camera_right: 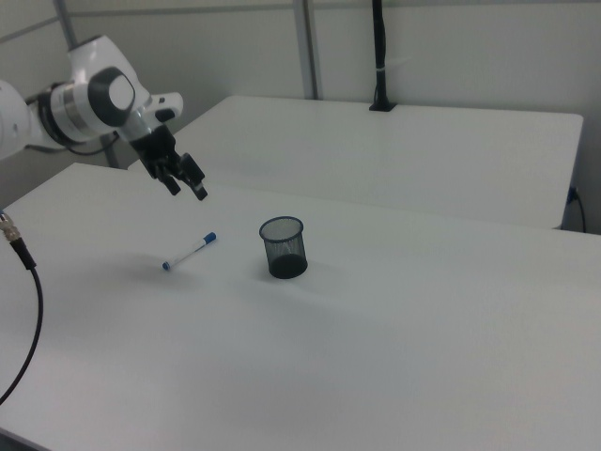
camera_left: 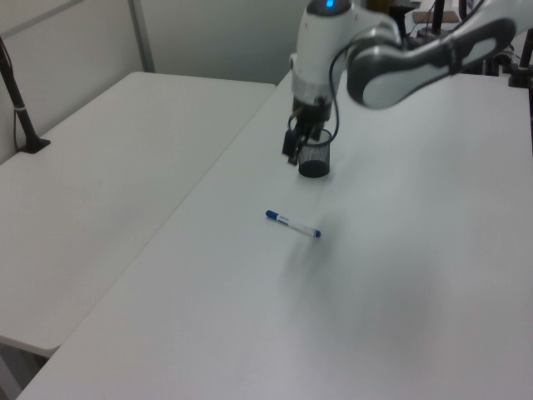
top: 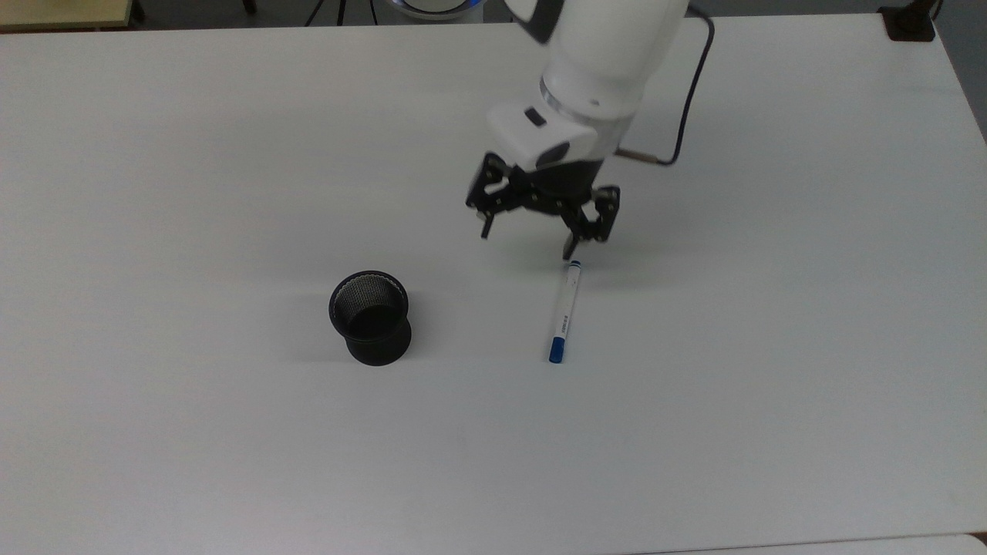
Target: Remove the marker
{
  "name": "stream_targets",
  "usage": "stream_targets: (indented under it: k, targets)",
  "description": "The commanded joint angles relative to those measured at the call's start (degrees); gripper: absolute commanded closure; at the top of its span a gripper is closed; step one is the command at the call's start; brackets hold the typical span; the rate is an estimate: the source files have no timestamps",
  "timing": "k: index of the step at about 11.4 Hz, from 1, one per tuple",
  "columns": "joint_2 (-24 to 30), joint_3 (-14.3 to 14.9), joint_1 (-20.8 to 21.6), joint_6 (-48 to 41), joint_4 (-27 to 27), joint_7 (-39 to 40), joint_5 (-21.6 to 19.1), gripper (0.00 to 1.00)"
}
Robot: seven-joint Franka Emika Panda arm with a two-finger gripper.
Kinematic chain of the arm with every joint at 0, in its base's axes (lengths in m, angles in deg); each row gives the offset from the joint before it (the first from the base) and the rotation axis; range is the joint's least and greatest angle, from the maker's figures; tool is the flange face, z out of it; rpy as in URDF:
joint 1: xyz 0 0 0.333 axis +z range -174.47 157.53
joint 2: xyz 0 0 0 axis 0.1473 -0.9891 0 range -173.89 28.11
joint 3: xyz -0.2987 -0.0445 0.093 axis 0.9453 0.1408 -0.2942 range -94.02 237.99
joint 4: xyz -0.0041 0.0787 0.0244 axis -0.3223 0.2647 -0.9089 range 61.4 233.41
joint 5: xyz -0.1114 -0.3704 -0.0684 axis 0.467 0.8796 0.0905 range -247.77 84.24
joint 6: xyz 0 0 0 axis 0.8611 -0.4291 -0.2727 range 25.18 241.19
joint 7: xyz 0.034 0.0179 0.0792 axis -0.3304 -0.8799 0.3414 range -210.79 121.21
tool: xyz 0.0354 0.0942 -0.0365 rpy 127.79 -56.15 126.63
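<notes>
Now your gripper hangs above the white table with its two black fingers spread wide and nothing between them; in the top view one fingertip sits just above the near end of the marker, though you cannot tell from there whether it touches. The left view puts the gripper well up off the surface and apart from the marker, and the right view shows the gripper raised in the same way, with the marker lying lower down on the table. You can see the marker lying flat on the bare tabletop, outside the black mesh cup. In the top view it runs nearly straight up and down, with its blue cap toward the top view's bottom and its small blue tip toward the gripper. A small printed label shows on the white barrel. The cup stands upright and holds nothing, well to the top view's left of the marker. In the left view the cup stands behind the marker, right beside the gripper as seen from there; in the right view the cup is near the marker, to the right view's right. A dark cable loops from the white arm near the wrist.
</notes>
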Motion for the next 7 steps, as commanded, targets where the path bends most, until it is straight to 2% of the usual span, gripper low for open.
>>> stream_targets:
  k: [1,3,6,7]
  targets:
    - [9.2,0.5,-3.6,-11.4,1.9,14.5,-9.8,0.0]
    - [14.0,0.5,-7.3,-17.8,2.2,20.2,-14.0,0.0]
    - [21.3,0.4,-11.5,-21.4,7.3,23.6,-16.4,0.0]
    - [22.2,0.4,-13.0,-22.2,7.3,25.2,-17.0,0.0]
